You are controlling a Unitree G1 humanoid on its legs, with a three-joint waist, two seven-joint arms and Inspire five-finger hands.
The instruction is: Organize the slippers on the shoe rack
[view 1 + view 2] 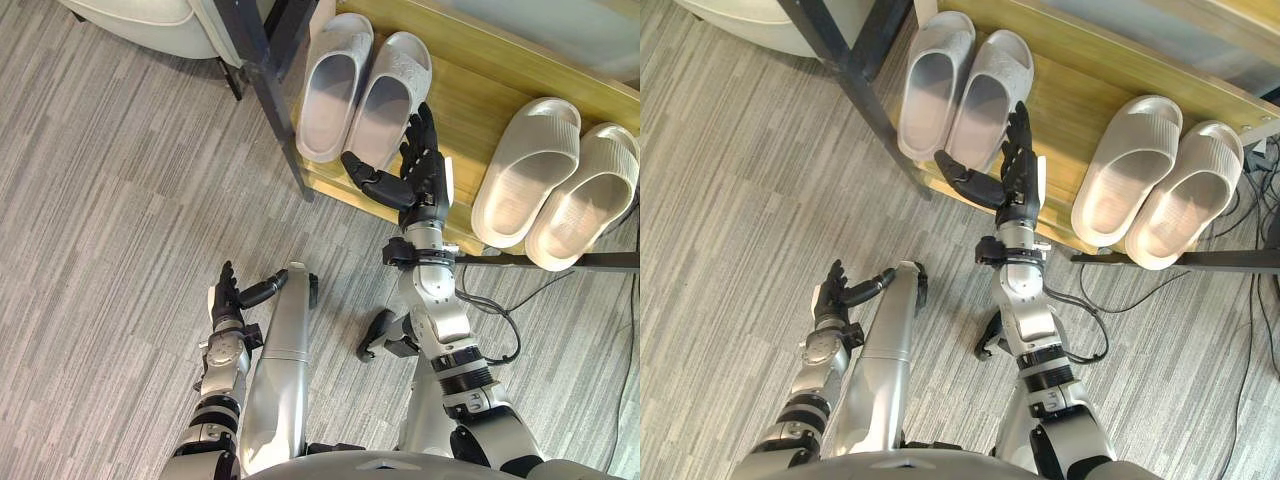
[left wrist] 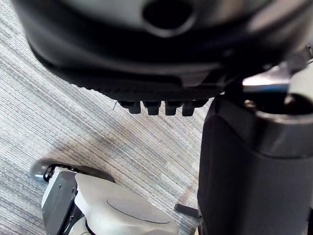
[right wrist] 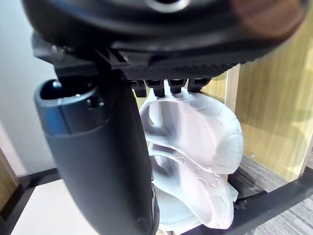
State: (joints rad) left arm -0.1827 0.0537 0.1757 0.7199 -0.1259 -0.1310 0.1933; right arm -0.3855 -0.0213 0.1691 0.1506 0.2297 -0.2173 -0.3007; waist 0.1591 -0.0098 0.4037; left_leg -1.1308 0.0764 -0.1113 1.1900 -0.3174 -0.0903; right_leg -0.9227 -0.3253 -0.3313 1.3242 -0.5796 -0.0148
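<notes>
Two pairs of pale grey slippers lie on the low wooden shelf [image 1: 455,120] of the shoe rack. One pair [image 1: 362,88] is at the left, the other pair [image 1: 560,180] at the right, its heels over the front edge. My right hand [image 1: 422,175] is open, fingers straight, thumb spread, hovering at the shelf front just right of the left pair [image 3: 195,142] and holding nothing. My left hand [image 1: 228,295] hangs open low over the floor, empty.
A dark metal rack post [image 1: 270,85] slants down left of the left pair. A black bar [image 1: 560,262] runs along the shelf's front edge under the right pair. A pale round seat [image 1: 150,22] is at the back left. Grey striped carpet [image 1: 110,200] spreads to the left.
</notes>
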